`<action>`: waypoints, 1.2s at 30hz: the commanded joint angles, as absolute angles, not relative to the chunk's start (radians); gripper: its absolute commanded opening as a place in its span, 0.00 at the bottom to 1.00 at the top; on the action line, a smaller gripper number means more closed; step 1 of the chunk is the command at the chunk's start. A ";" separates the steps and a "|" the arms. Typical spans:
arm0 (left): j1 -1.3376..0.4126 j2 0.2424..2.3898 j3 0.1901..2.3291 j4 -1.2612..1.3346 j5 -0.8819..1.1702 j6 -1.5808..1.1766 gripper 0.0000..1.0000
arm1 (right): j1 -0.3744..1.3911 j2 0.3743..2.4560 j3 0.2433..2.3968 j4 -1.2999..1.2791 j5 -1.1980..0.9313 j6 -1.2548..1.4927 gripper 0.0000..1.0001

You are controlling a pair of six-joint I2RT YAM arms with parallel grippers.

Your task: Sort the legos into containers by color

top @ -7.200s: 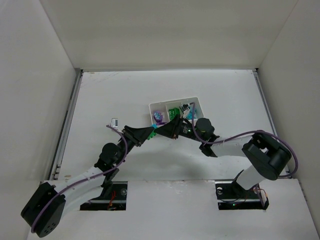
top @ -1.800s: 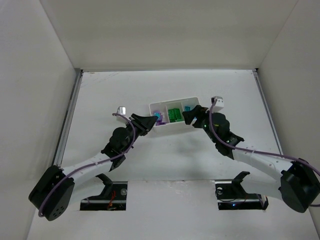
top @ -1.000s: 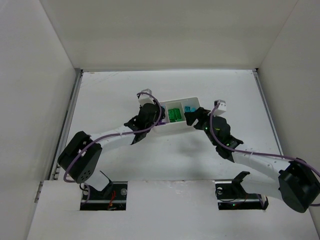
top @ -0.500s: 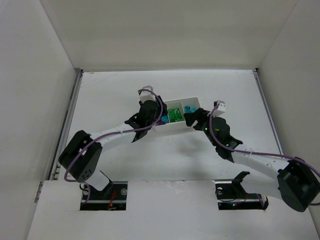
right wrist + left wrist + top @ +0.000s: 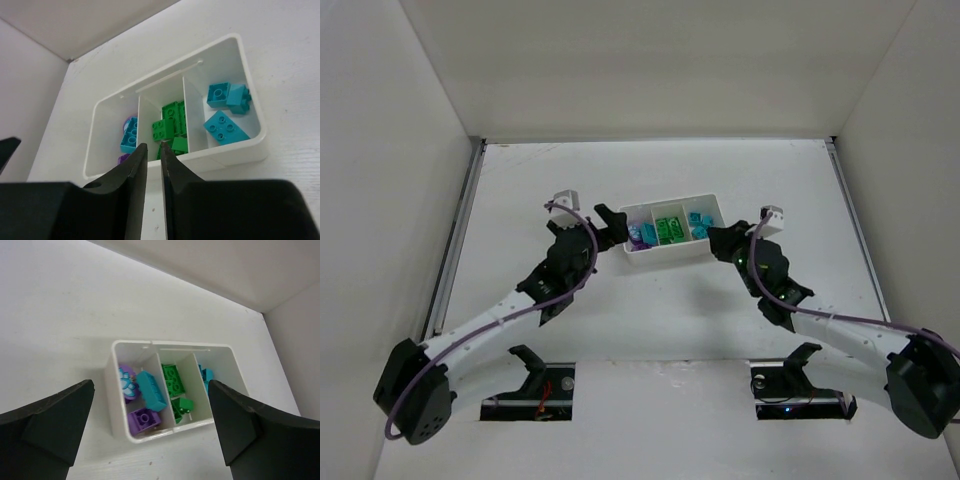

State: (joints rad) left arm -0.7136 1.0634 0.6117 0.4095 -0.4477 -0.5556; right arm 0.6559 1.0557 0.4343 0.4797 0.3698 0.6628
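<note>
Hovering just off one short end of the white tray [image 5: 665, 249], the left gripper [image 5: 607, 227] has its fingers spread wide with nothing between them, and its wrist view looks down through that gap onto the tray's three compartments [image 5: 159, 362]. The compartment nearest this gripper holds purple bricks [image 5: 144, 419] with one teal brick [image 5: 154, 392] lying across them. The middle one holds the green bricks [image 5: 173, 379], and the far one holds teal bricks [image 5: 226, 125], at least three by the right wrist view. The right gripper [image 5: 154, 146] sits just beside the tray's other end, its fingers drawn almost together with only a thin slit between them and nothing held. The tray rests on the white table [image 5: 780, 180], and every brick in view lies inside it
</note>
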 commanded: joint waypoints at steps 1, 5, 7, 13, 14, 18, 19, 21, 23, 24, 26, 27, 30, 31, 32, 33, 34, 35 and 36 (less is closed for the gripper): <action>-0.688 0.942 0.523 0.325 -0.535 -0.574 1.00 | 0.657 0.988 0.419 0.522 0.486 0.655 0.22; -0.663 0.796 0.424 0.232 -0.561 -0.639 1.00 | 0.642 0.902 0.379 0.499 0.586 0.667 0.35; -0.656 0.743 0.390 0.178 -0.555 -0.679 1.00 | 0.619 0.867 0.361 0.483 0.653 0.676 0.49; -0.651 0.669 0.356 -0.003 -0.560 -0.765 1.00 | 0.512 0.844 0.302 0.466 0.732 0.762 0.81; -0.650 0.666 0.356 -0.018 -0.558 -0.770 1.00 | 0.499 0.851 0.298 0.466 0.732 0.773 0.83; -0.634 0.686 0.367 -0.074 -0.549 -0.785 1.00 | 0.482 0.897 0.298 0.466 0.738 0.792 1.00; -0.631 0.692 0.368 -0.086 -0.549 -0.790 1.00 | 0.482 0.905 0.302 0.466 0.738 0.788 1.00; -0.630 0.704 0.368 -0.089 -0.546 -0.801 1.00 | 0.482 0.911 0.305 0.466 0.739 0.785 1.00; -0.625 0.706 0.364 -0.078 -0.528 -0.821 1.00 | 0.479 0.913 0.301 0.466 0.750 0.784 1.00; -0.622 0.704 0.364 -0.066 -0.522 -0.827 1.00 | 0.476 0.913 0.296 0.466 0.759 0.784 1.00; -0.616 0.716 0.364 -0.039 -0.517 -0.819 1.00 | 0.472 0.913 0.285 0.466 0.768 0.788 1.00; -0.611 0.730 0.370 -0.025 -0.517 -0.812 1.00 | 0.469 0.911 0.279 0.466 0.770 0.792 1.00; -0.594 0.793 0.397 -0.002 -0.512 -0.788 1.00 | 0.462 0.900 0.267 0.472 0.765 0.792 1.00; -0.591 0.811 0.403 0.009 -0.511 -0.788 1.00 | 0.466 0.899 0.262 0.476 0.764 0.793 1.00; -0.587 0.828 0.411 0.021 -0.508 -0.787 1.00 | 0.469 0.899 0.261 0.479 0.768 0.795 1.00; -0.576 0.850 0.423 0.032 -0.505 -0.776 1.00 | 0.469 0.905 0.256 0.485 0.773 0.796 1.00; -0.567 0.871 0.436 0.035 -0.500 -0.764 1.00 | 0.469 0.917 0.255 0.491 0.779 0.801 1.00; -0.555 0.896 0.452 0.032 -0.494 -0.752 1.00 | 0.476 0.936 0.255 0.497 0.785 0.804 1.00; -0.541 0.920 0.468 0.028 -0.485 -0.743 1.00 | 0.481 0.949 0.255 0.500 0.791 0.805 1.00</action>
State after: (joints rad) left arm -0.5705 0.8822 0.3878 -0.0010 -0.4850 -0.7345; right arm 0.4725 0.9257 0.2615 0.4500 0.7513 0.7906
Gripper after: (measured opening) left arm 0.997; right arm 0.999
